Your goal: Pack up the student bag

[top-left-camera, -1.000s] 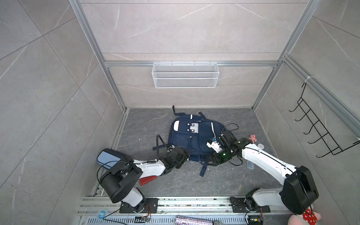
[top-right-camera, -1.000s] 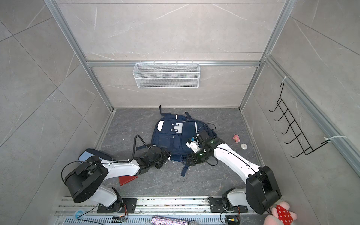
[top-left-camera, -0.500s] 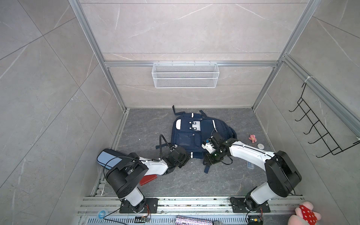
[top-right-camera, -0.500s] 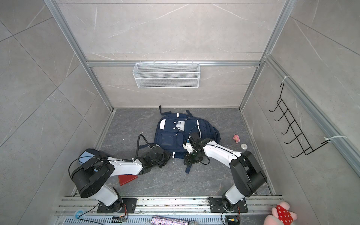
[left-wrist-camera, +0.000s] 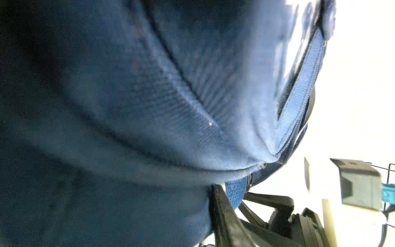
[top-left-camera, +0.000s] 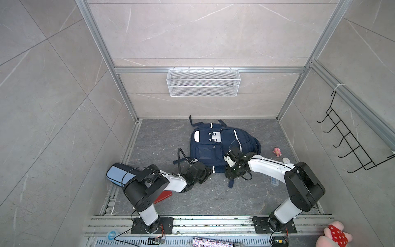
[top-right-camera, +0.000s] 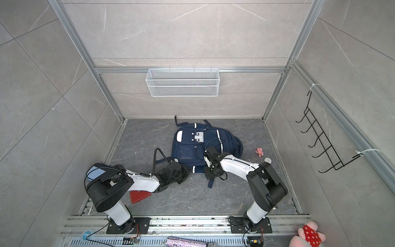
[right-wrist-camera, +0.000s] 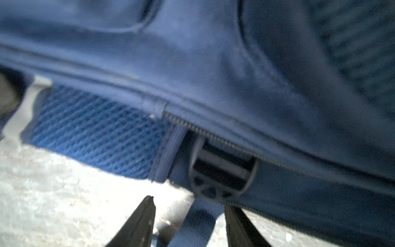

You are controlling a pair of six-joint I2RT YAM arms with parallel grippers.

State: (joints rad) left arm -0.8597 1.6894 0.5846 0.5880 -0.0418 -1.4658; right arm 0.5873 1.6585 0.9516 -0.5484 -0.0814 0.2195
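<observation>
The student bag [top-left-camera: 215,147], a navy blue fabric backpack with white stripes, lies front-up on the grey floor [top-left-camera: 192,198]. The right gripper [right-wrist-camera: 188,203] has its 2 fingers spread astride a blue webbing strap [right-wrist-camera: 196,223]. The left gripper [top-left-camera: 204,173] sits against its near corner; its finger state I cannot tell.

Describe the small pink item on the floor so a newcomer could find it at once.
Find the navy student bag lying mid-floor, then look to its right, toward the wall with the black hook rack. The small pink toy lies on bare floor beside a white disc; it alone there is pink.
</observation>
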